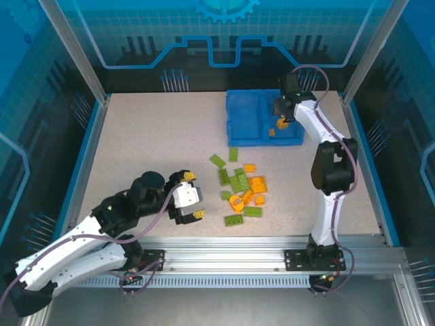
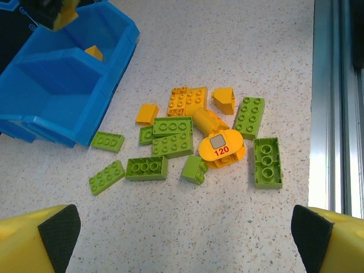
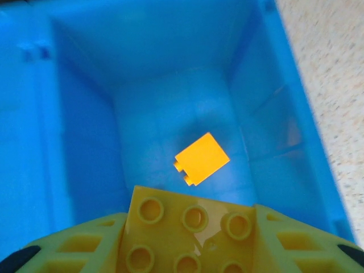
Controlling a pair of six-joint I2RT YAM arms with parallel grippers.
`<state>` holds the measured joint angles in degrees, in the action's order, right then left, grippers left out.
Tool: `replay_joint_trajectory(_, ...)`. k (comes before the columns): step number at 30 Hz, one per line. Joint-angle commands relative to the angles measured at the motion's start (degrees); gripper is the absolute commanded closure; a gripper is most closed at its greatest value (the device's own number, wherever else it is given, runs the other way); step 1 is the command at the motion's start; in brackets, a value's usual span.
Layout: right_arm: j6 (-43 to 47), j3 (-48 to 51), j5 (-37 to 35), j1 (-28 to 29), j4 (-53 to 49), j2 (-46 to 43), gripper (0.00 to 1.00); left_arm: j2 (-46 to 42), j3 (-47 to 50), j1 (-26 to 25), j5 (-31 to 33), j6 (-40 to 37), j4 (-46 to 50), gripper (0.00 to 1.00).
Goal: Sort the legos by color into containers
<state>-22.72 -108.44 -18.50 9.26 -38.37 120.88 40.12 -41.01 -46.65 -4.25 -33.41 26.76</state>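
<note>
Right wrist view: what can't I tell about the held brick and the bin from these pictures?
Held orange brick: near end cut off by the bottom edge, right wrist view; sides covered by the fingers.
Left compartment of the bin: floor partly hidden by its near wall, left wrist view.
Whatever lies under the round 120 piece: covered by it, left wrist view.
</note>
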Motion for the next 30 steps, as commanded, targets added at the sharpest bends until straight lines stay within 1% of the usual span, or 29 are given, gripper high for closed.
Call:
replay_joint_trajectory(1,-2.63,-4.48,2.25,-0.68,-5.45,3.65,0.56,-0.47,0.4,0.3,0.81,-0.7,0.22,0.01)
replay_joint_trajectory(4,-4.15,-4.34,2.28,-1.43,-5.97,4.85,0.51,-0.56,0.33,0.29,0.98,-0.69,0.22,0.01)
replay_joint_trajectory(6,-4.25,-4.47,2.88,-1.66,-6.53,4.78,0.46,-0.48,0.4,0.25,1.17,-0.61,0.14,0.01)
replay_joint_trajectory(8,-3.82,-4.1,3.01,-1.66,-6.72,3.84,0.43,-0.48,0.54,0.27,1.31,-0.44,-0.12,0.01)
replay_joint_trajectory(12,-2.99,-2.94,3.62,-1.69,-6.65,0.14,0.4,-0.07,0.68,0.3,2.35,0.74,-1.18,0.01)
replay_joint_trajectory(16,-2.26,-1.16,5.36,-1.67,-6.29,-4.45,0.36,1.32,0.34,0.27,5.88,4.9,-3.27,0.01)
replay_joint_trajectory(19,-2.06,2.49,6.85,-1.62,-4.8,-9.24,0.33,2.86,-0.17,0.37,9.82,9.8,-5.35,0.01)
replay_joint_trajectory(22,-1.48,6.74,8.24,-1.69,-1.49,-13.47,0.31,4.6,-2.63,0.82,11.3,15.71,-5.86,0.01)
replay_joint_trajectory(23,-1.47,6.95,8.53,-1.62,-2.03,-14.27,0.32,5.51,-4.24,0.86,12.33,19.4,-5.77,0.01)
replay_joint_trajectory(26,-1.84,9.77,10.15,-0.73,-3.63,-18.4,0.33,10.07,-10.16,0.85,18.99,34.58,-4.06,0.01)
replay_joint_trajectory(30,-2.78,23.47,15.22,1.33,1.14,-32.32,0.31,19.5,-16.49,0.86,30.31,59.53,3.39,0.01)
